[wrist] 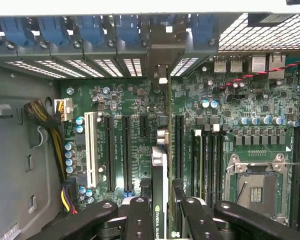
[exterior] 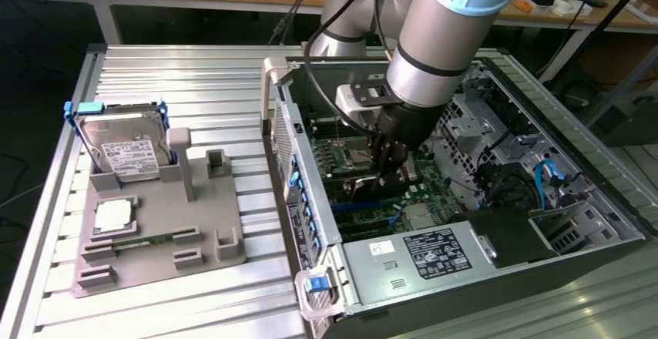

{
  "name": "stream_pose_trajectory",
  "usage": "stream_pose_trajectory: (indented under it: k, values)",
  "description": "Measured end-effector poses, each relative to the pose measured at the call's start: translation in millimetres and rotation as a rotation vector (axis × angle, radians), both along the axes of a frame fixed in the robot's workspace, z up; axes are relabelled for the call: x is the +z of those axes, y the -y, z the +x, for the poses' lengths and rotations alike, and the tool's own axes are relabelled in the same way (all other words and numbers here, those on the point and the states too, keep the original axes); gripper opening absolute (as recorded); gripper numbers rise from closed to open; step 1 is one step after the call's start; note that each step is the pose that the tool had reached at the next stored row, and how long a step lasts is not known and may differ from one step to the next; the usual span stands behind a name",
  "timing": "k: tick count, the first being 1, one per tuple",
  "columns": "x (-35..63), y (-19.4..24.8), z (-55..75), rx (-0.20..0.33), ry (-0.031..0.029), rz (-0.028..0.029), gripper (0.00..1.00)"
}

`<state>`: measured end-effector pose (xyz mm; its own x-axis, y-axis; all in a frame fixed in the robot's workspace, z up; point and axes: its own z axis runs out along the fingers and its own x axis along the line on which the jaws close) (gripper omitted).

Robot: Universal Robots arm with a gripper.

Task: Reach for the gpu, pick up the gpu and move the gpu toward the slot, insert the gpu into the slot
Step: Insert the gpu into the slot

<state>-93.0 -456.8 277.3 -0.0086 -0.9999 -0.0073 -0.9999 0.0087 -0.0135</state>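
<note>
Alignment seems key: the black gripper (wrist: 160, 210) pinches the thin dark gpu card (wrist: 159, 160) edge-on, needing squareness over the long blue slot (exterior: 358, 208).

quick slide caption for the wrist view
Hand grips the gpu edge-on over the green motherboard inside the open computer case.

A silver hard drive (exterior: 123, 150) stands in a grey holder (exterior: 206, 223) beside the computer case (exterior: 381, 277).
</note>
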Motion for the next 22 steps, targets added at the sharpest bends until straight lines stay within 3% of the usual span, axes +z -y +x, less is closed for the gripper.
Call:
stream_pose_trajectory:
  k: [4, 16, 22]
  values:
    - [-0.4, -0.1, 0.0, 0.0, -0.0069, 0.0062, 0.27]
    - [1.2, 0.0, -1.4, 0.0, -0.0046, 0.0062, 0.27]
    - [1.2, 0.0, -0.4, 0.0, -0.0147, 0.0062, 0.27]
